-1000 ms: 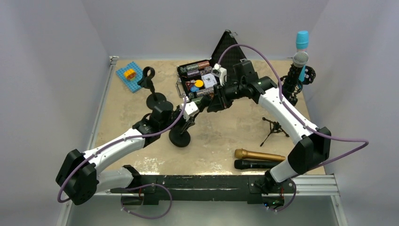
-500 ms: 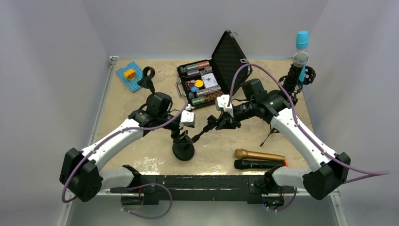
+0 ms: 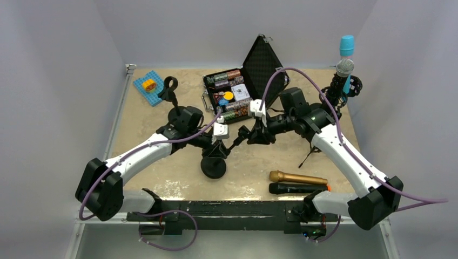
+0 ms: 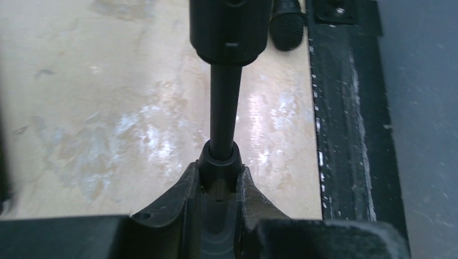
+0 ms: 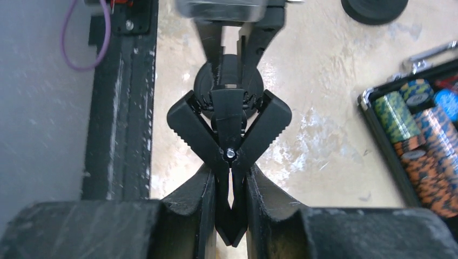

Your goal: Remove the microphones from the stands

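The jaws of the left gripper point(image 4: 220, 179) are pinched on the thin pole of the round-based stand point(image 3: 214, 169), with a collar on that pole squeezed between the two fingers point(image 4: 181, 197). Left of and behind this stand, a second stand point(image 3: 177, 112) with a ring-shaped holder is seen, and further behind it a blue plate point(image 3: 147, 85) with a yellow block. At the top of the round-based stand a black spring clip point(image 5: 229, 116) with two ridged wings is carried. The clip's tail is clamped between the closed jaws of the right gripper point(image 5: 230, 175), which reaches in from the stand's right. The left gripper's fingers are seen just beyond the clip in the right wrist view. Behind the stand lies an open case point(image 3: 232, 96) filled with chips. To the right of the stand's base, near the table's point(image 3: 140, 140) front edge, a gold microphone point(image 3: 298, 177) and a black microphone point(image 3: 296, 188) are laid side by side, apart from the stand. Far to the right and behind, a silver-headed microphone point(image 3: 342, 73) is held upright in another holder, and it cannot be told from these views which microphone is meant.
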`<state>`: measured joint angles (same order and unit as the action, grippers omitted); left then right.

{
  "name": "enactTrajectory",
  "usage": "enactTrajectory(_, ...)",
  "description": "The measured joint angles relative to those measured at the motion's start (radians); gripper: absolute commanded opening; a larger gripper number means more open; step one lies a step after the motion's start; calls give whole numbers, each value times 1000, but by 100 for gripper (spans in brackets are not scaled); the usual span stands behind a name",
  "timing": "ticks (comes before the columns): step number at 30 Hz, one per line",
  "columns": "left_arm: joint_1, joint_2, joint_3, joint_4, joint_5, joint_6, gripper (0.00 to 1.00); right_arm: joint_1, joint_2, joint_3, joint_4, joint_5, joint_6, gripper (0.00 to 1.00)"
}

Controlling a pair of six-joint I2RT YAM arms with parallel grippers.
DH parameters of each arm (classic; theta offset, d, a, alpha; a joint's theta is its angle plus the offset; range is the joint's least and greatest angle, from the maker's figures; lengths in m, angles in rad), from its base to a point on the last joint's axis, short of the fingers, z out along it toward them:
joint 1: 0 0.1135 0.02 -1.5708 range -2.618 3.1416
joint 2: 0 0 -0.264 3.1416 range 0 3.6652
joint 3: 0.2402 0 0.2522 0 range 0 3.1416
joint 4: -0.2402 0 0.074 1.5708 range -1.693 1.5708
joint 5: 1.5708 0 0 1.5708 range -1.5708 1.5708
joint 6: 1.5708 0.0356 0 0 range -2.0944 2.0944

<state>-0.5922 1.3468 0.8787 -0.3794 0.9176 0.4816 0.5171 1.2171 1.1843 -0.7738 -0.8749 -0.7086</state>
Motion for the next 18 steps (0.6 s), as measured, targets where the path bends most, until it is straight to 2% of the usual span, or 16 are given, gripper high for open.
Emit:
enactTrajectory(3, -9, -66, -45, 95, -113, -92, 0, -20, 52, 49, 35, 14, 242, 0)
enactTrajectory(7, -60, -180, -104, 171, -393, -233, 0, -47, 176, 157, 29, 18, 589, 0)
enactTrajectory(11, -129, -213, -137, 190, -636, -341, 0, -63, 272, 196, 22, 19, 771, 0)
enactTrajectory(14, -158, -204, -153, 216, -710, -417, 3, -68, 315, 204, 19, 19, 842, 0)
enactTrajectory(17, -160, -204, -157, 228, -710, -444, 51, -70, 314, 206, 19, 19, 848, 0)
enactTrajectory(18, -161, -205, -157, 226, -697, -442, 58, -69, 309, 206, 13, 17, 819, 0)
